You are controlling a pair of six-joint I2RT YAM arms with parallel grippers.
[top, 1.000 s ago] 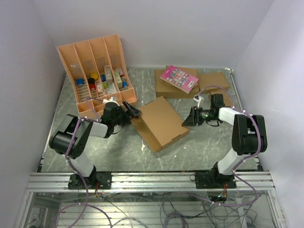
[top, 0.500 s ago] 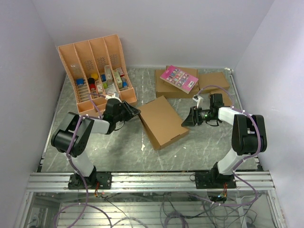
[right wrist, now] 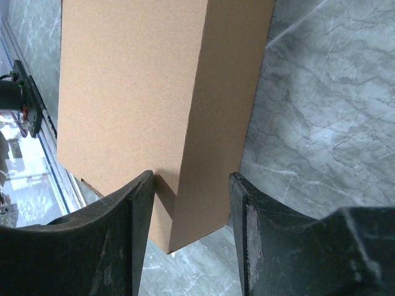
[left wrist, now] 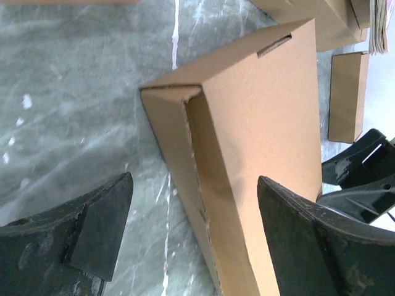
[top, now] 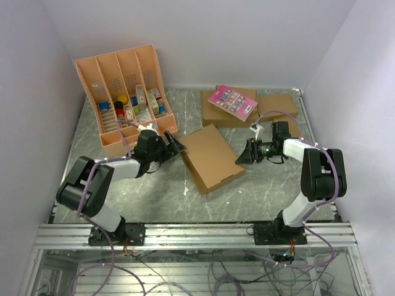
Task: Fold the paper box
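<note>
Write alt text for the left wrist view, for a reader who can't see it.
The paper box, flat brown cardboard, lies on a grey marbled table with one side wall running toward the camera between the wide-open black fingers of the left gripper. A smaller cardboard box lies beyond it at the right.

bright, even overhead light; soft shadows; close wrist views slightly blurred
</note>
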